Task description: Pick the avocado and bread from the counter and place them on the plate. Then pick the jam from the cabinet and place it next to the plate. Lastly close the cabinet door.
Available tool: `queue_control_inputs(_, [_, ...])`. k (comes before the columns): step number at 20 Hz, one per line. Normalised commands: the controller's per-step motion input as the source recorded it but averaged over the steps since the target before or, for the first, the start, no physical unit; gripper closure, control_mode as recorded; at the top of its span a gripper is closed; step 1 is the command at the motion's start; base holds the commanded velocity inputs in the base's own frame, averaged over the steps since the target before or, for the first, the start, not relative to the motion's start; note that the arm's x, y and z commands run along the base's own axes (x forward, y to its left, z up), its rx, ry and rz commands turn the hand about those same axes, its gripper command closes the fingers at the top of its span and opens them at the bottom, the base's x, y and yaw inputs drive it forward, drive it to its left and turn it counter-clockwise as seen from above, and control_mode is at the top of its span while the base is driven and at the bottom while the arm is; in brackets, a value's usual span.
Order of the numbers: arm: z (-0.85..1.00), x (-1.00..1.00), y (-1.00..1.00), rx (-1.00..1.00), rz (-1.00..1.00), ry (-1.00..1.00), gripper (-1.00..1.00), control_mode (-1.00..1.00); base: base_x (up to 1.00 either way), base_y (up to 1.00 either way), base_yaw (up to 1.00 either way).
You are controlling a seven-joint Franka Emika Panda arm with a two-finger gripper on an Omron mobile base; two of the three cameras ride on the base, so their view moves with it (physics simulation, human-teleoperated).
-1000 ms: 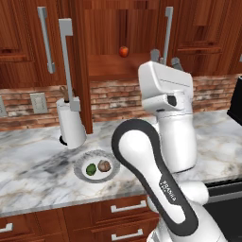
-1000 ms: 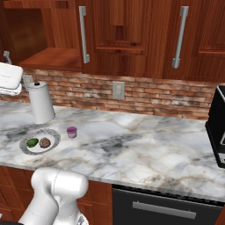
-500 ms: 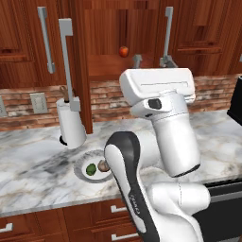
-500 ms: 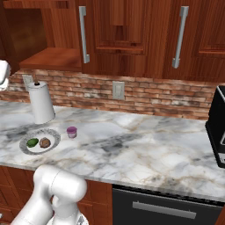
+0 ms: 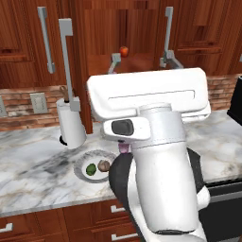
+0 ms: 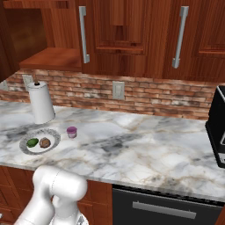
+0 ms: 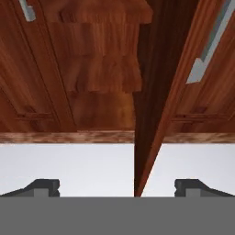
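Looking along the end effector (image 7: 117,187), we see its tips spread wide with nothing between them, and the door (image 7: 183,87) edge-on straight ahead of the gap. Well below it on the surface (image 6: 132,145), the avocado (image 6: 32,142) and bread (image 6: 44,142) lie side by side on the plate (image 6: 38,134), the jam (image 6: 71,132) just beside.

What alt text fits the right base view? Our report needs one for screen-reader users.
On a marble counter, a white plate holds the avocado and bread, with the jam standing just beside it. A paper towel roll stands behind, under an open cabinet.
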Motion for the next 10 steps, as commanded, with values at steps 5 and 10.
queue_control_inputs(5, [0.01, -0.39, 0.39, -0.15, -0.01, -0.21, -1.0, -1.0, 0.0, 0.0, 0.0])
queue_control_inputs(10, [-0.03, -0.02, 0.34, -0.12, -0.05, -0.01, -1.0, -1.0, 0.0, 0.0, 0.0])
